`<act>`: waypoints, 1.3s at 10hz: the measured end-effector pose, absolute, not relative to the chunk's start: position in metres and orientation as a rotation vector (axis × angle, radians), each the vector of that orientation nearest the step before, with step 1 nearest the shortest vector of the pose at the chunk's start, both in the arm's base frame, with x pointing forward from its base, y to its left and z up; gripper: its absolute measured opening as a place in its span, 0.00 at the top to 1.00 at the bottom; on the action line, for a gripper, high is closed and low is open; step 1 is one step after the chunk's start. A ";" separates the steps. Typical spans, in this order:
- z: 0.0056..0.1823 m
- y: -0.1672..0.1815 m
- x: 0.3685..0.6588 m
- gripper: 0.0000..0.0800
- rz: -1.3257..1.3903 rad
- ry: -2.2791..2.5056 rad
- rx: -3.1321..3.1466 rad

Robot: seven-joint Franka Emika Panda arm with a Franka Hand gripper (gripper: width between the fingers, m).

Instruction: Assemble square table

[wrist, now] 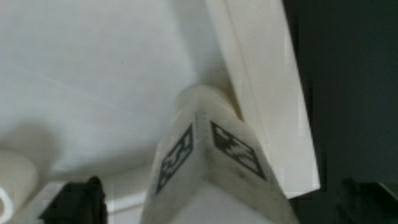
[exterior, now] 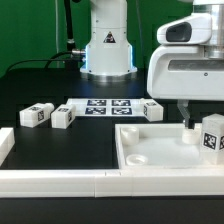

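Large white plastic square panel (exterior: 165,150) w/ raised rim lies flat on black table (exterior: 35,85), near side, toward exterior view's right. Plain matte white, smooth inside, no marks seen.

Progress, judged: approx a quarter done.
- 1 short white tag-marked leg post (exterior: 212,135) stands upright at panel's near corner on exterior view's right. Black-and-white tags on its faces. Looks set in its socket; cannot tell if fully seated or screwed.
- Round corner socket (exterior: 139,158) at panel's near corner on exterior view's left is bare.
- 3 legs left to fit: two loose leg posts (exterior: 38,115) side by side, well apart from panel on exterior view's left, plus a third leg post (exterior: 152,110) just beyond panel's far rim.

Gripper (wrist: 217,206) hangs over standing leg post. In wrist view dark fingertips (wrist: 80,203) sit wide to either side of it, no contact seen, so jaws spread and nothing held.

Further out: marker board (exterior: 105,106) flat beyond panel, mid table. Long white border rails (exterior: 60,182) along near edge and exterior view's left.
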State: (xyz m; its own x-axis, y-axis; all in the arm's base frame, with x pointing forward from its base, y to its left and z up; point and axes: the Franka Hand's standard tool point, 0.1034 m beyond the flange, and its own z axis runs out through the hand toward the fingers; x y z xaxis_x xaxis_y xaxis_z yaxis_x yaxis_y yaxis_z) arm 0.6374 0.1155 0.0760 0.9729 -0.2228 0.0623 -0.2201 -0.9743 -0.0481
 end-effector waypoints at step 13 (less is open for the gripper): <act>0.075 0.109 0.638 0.64 -0.109 -0.584 -3.100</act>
State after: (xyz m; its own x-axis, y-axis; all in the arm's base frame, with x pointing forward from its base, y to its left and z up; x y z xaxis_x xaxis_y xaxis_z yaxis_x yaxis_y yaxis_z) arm 0.6377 0.1087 0.0751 0.9292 0.3639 0.0650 0.3629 -0.9314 0.0275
